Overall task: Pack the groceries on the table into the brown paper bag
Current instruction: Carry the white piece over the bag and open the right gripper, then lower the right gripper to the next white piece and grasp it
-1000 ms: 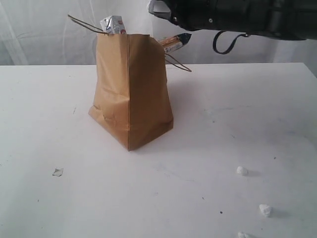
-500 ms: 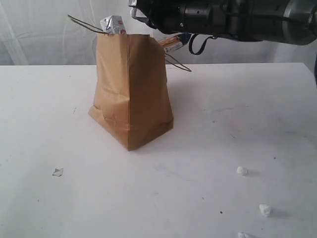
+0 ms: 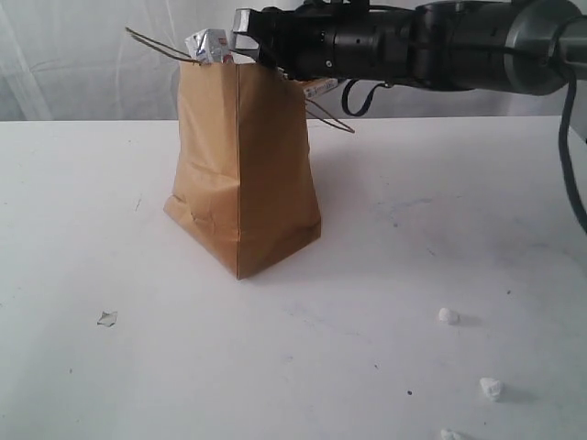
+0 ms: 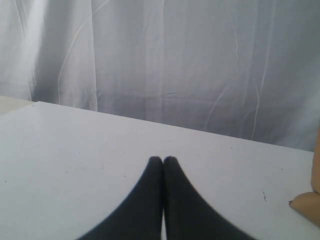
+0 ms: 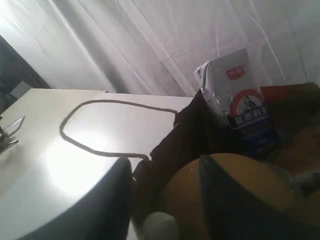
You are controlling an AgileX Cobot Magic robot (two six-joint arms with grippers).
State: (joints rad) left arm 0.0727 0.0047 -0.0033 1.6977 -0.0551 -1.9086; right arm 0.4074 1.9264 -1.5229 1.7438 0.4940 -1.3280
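While my right pincer [image 3: 244, 37] hangs over the mouth of the brown paper bag [image 3: 243, 183], its jaws stand parted with nothing between them. I judge the bottle in the bag stiff, smooth, best taken below its black cap. Small white lumps [image 3: 448, 315] lie at the bag's four o'clock.
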